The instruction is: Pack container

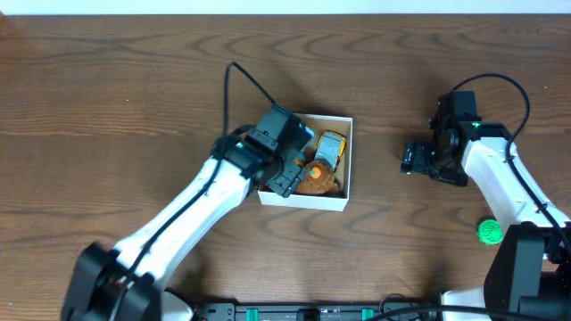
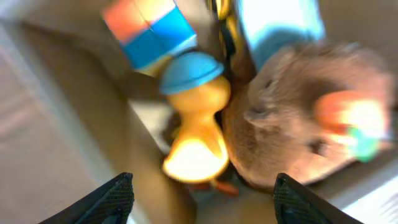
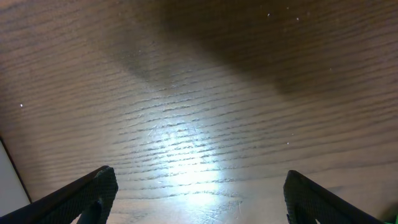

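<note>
The container, a small white square box, sits mid-table. It holds a brown plush toy and a yellow and blue toy. My left gripper hangs open over the box's left part. The left wrist view shows a yellow duck with a blue hat, a colourful cube, the brown plush and the box wall, with the open jaws above them, empty. My right gripper is open and empty over bare wood. A green ball lies at the right.
The wooden table runs all round the box. The right arm's base stands at the lower right edge. A black cable loops above the left arm.
</note>
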`<state>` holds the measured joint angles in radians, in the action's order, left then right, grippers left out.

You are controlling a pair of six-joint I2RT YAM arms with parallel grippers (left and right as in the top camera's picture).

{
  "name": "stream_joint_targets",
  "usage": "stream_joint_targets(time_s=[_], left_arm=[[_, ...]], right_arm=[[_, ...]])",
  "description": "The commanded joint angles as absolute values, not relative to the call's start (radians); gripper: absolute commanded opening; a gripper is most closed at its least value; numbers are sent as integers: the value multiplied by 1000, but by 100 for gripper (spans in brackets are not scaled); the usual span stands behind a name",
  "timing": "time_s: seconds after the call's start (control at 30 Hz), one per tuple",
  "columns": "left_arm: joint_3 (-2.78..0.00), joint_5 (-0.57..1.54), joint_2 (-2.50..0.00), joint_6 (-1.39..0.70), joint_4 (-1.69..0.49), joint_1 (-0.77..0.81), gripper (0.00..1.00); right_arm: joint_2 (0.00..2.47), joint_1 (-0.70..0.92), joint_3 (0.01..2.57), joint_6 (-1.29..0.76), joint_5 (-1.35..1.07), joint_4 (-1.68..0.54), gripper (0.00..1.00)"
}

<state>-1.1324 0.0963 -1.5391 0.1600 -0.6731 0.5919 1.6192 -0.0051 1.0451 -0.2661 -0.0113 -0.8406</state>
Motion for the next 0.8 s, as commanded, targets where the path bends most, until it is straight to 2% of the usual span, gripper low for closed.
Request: stream_joint_targets(time_s=[0.0, 0.13, 0.37, 0.43, 0.5, 0.77], left_arm=[[-1203, -6, -1408, 112, -672, 584, 72], [-1203, -160, -1301, 22, -715, 535, 73], [-1201, -165, -1234, -107, -846, 279, 80], [-1197, -141, -1241, -130, -860, 215, 82], [-1194, -60, -1254, -134, -867, 138, 84], [-1193, 43, -1336, -202, -892, -76, 87]], right_arm=[[1620, -8, 1053, -253, -16, -841, 87], [1615, -9, 1054, -253, -16, -837, 87], [1517, -75, 1181, -303, 27, -939, 91], [1473, -117, 1225, -372, 69, -999, 93], [1424, -172, 1248, -447, 94, -1056, 99], [1337, -440, 1239, -484, 88, -1203, 99]])
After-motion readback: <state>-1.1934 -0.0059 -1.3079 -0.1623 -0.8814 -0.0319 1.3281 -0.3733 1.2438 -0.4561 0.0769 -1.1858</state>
